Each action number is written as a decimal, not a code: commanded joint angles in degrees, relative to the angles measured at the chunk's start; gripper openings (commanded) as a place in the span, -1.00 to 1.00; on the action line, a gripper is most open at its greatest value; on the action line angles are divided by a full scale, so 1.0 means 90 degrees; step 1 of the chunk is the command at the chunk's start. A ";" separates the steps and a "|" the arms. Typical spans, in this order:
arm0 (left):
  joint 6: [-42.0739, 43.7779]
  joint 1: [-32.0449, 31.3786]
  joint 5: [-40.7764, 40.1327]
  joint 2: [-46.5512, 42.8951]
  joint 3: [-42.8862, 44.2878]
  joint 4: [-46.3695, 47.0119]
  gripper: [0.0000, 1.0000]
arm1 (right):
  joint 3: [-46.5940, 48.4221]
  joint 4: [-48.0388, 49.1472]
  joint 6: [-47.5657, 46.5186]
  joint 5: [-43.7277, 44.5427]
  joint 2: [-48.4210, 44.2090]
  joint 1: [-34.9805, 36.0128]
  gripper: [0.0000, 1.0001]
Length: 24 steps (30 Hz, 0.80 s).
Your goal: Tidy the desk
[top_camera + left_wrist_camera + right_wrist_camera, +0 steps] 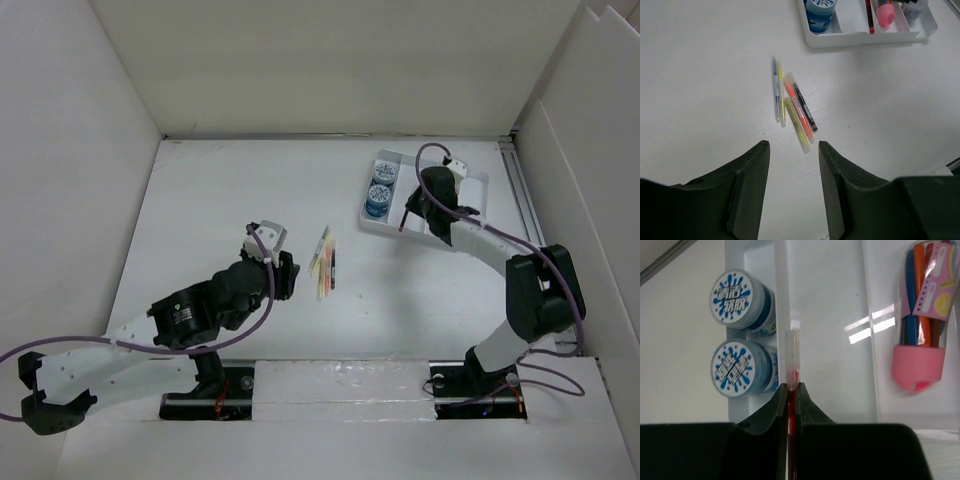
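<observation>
Matte white desk (220,200) lay flat beneath both arms; its long axis could not be judged. Left gripper (792,145) hung with jaws spread and empty near slim loose pens (792,107). Right gripper (791,389) pinched a red pen (792,347) over the glossy compartmented tray (830,300); only its wrist view resolved printed lettering on two round jars (735,295).

Desk (230,190): large flat matte white rectangular tabletop, plain, lying level.

Plain white panels box in my view: far wall (330,60), left wall (60,180), right wall (590,160). Soft, even light. A grey rail (521,190) lines the right wall's foot.
</observation>
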 commanded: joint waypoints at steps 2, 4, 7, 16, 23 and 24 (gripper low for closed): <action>0.0188 0.0019 0.0436 0.0323 -0.0010 0.0203 -0.20 | 0.0733 0.0053 -0.0201 -0.0759 0.0415 -0.0682 -1.00; 0.0217 0.0019 0.0515 0.0421 0.0010 0.0193 -0.20 | 0.1250 -0.0170 -0.0201 -0.0918 0.0941 -0.1015 -1.00; 0.0208 0.0019 0.0514 0.0421 -0.0010 0.0203 -0.20 | 0.1691 -0.0531 -0.0250 -0.0957 0.1166 -0.1093 -1.00; 0.0237 0.0019 0.0505 0.0323 -0.0020 0.0222 -0.19 | 0.2688 -0.1128 -0.0455 -0.1084 0.2037 -0.1152 -0.66; 0.0227 0.0019 0.0495 0.0294 -0.0010 0.0212 -0.19 | 0.2620 -0.1022 -0.0436 -0.1201 0.1852 -0.1152 -0.21; 0.0227 0.0019 0.0505 0.0265 -0.0010 0.0232 -0.19 | 0.2417 -0.0934 -0.0397 -0.1230 0.1774 -0.1075 -0.19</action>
